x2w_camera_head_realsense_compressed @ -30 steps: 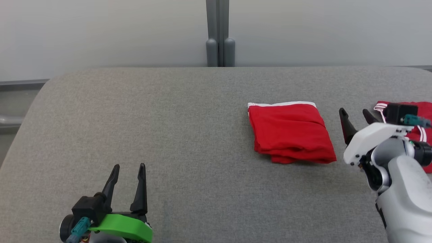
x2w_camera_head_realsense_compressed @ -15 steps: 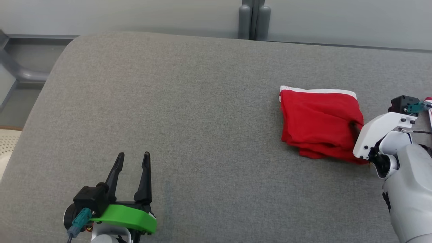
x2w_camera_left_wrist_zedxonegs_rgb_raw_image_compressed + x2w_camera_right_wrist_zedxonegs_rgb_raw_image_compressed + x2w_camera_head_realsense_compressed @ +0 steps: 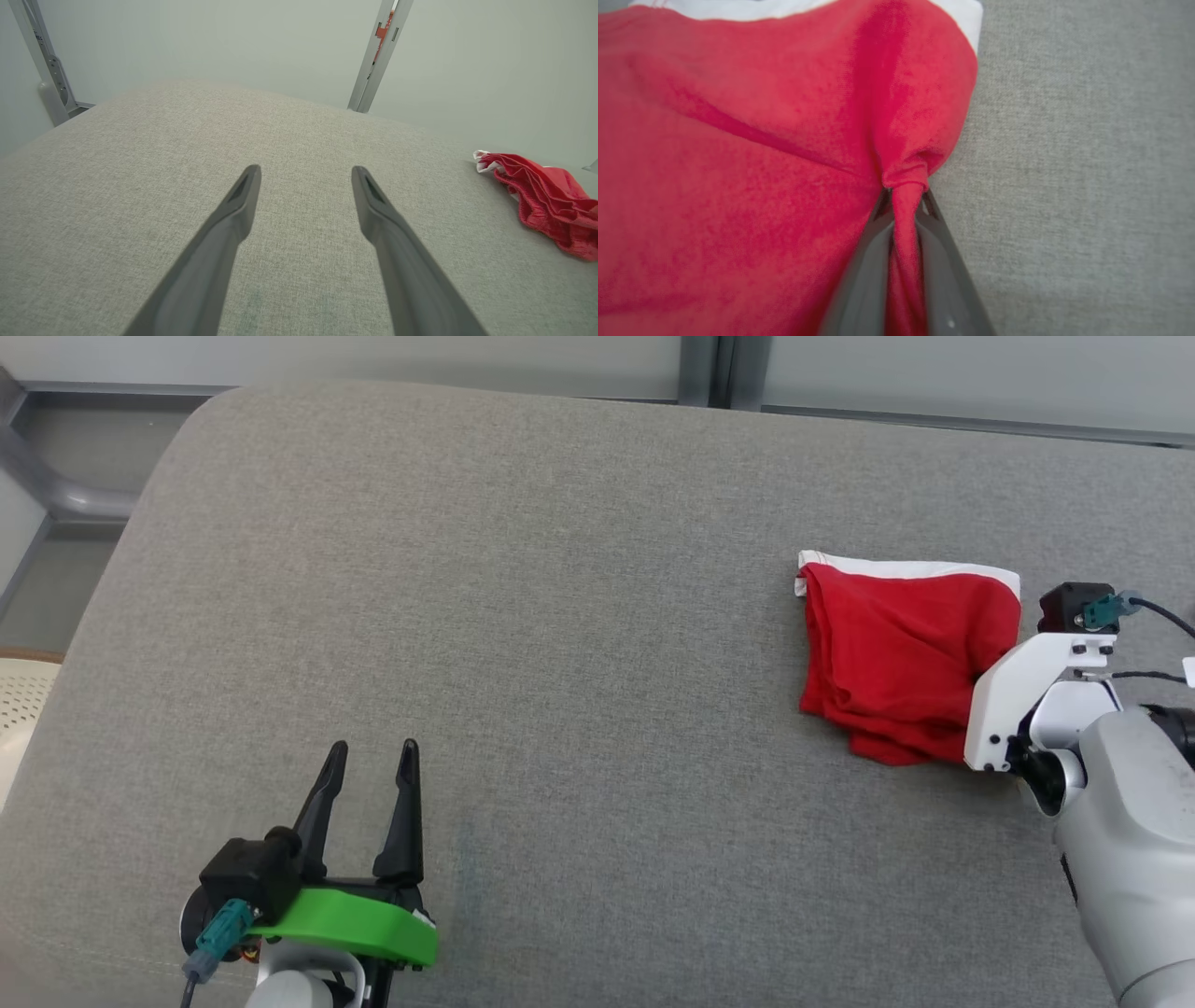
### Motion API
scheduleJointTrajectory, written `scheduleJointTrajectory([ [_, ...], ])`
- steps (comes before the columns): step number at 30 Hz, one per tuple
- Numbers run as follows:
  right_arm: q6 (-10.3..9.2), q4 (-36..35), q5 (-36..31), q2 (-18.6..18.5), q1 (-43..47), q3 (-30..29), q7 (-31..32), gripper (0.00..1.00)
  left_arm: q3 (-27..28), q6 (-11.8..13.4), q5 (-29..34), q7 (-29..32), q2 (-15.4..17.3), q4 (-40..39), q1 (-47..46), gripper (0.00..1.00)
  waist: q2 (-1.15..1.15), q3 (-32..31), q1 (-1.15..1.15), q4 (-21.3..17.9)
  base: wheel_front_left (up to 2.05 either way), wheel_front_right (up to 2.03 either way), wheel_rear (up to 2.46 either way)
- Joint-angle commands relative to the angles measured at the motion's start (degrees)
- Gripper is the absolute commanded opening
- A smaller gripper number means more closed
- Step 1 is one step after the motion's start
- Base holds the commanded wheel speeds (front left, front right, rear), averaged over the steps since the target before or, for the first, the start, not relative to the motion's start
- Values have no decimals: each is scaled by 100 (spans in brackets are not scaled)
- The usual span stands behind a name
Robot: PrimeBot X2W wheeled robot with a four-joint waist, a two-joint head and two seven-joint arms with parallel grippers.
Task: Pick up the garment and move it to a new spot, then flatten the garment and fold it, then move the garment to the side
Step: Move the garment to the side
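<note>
Down at the near left of the head view, the left gripper (image 3: 373, 744) is sitting low over bare grey cloth, its two dark fingers standing a fair way apart and gripping nothing, with a green bracket (image 3: 345, 924) riding just behind them. Over on the near right, the pale right arm (image 3: 1120, 803) is reaching in from the edge, a white bracket (image 3: 1004, 705) at its wrist pressing right up against red fabric. And the right wrist view is giving the close look: the right gripper (image 3: 906, 198) is clamping tight on a twisted pinch of the garment (image 3: 738, 163), the cloth bunching into a small knot at the fingertips and creasing away from it. The garment is lying folded on the right side of the padded table (image 3: 560, 616), well apart from the left gripper, with its white band (image 3: 906, 567) running along the far edge and its near corner drooping in loose layers. Off the table's left side, a cream perforated object (image 3: 19, 700) is peeking in. Farther back, the table's rounded far edge is meeting pale wall panels, and a grey post (image 3: 724, 369) is rising between them.
</note>
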Motion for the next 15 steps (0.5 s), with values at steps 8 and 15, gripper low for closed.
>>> scheduleJointTrajectory([
  [8,-22,-1276,93,-896,-382,1681,317,0,135,87,-208,-14,13,-372,-240,100,0,303,0,-599,0,0,0],
  [15,-22,-2607,768,-1994,-751,2807,905,0,168,81,-149,-15,14,-503,-463,100,0,621,0,-1329,0,0,0],
])
